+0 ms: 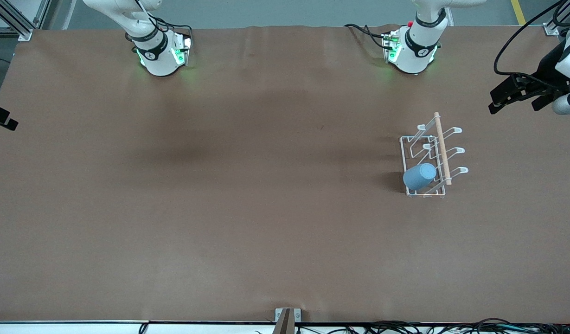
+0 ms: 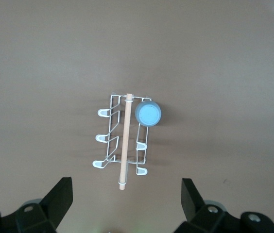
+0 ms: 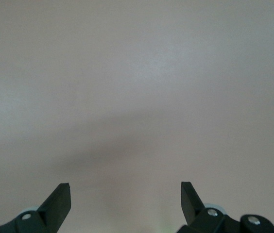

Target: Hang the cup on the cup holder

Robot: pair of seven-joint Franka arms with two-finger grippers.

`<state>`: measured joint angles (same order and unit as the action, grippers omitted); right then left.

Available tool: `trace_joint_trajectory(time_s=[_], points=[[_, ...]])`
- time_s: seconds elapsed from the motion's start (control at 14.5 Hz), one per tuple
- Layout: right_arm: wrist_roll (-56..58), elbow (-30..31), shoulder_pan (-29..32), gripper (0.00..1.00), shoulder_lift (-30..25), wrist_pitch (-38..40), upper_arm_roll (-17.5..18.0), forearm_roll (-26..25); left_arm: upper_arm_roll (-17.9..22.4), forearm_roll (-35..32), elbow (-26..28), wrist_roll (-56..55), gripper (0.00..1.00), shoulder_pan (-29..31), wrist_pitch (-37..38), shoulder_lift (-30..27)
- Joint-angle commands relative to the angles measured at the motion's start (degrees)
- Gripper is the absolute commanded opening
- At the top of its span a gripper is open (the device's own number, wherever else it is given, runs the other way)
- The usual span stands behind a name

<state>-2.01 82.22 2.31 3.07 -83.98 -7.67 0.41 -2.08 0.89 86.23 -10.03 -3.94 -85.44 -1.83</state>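
The white wire cup holder (image 1: pixel 441 148) with a wooden rod on top stands on the brown table toward the left arm's end. The light-blue cup (image 1: pixel 419 176) hangs upside down and tilted on a prong at the holder's end nearest the front camera. My left gripper (image 1: pixel 513 106) is up in the air by the table's left-arm end, apart from the holder, open and empty. From the left wrist view the holder (image 2: pixel 126 141) and cup (image 2: pixel 148 113) lie below the open left gripper (image 2: pixel 127 188). My right gripper (image 3: pixel 126 191) is open over bare table and holds nothing.
The brown table cover (image 1: pixel 247 195) is flat and bare across the middle and the right arm's end. Both arm bases (image 1: pixel 162 51) stand along the edge farthest from the front camera. Cables and a bracket (image 1: pixel 287 320) line the nearest edge.
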Motion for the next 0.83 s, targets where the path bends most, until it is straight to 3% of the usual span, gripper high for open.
trace_joint_trajectory(time_s=[0.0,0.76], points=[[-0.5,0.5,-0.2,1.0,-0.5,0.3,-0.2,-0.2,-0.3,1.0,-1.2,0.6,0.99,0.5,1.0,0.2],[-0.5,0.4,-0.2,1.0,-0.5,0.3,-0.2,-0.2,-0.3,0.9,-0.9,4.2,0.99,0.5,1.0,-0.2]])
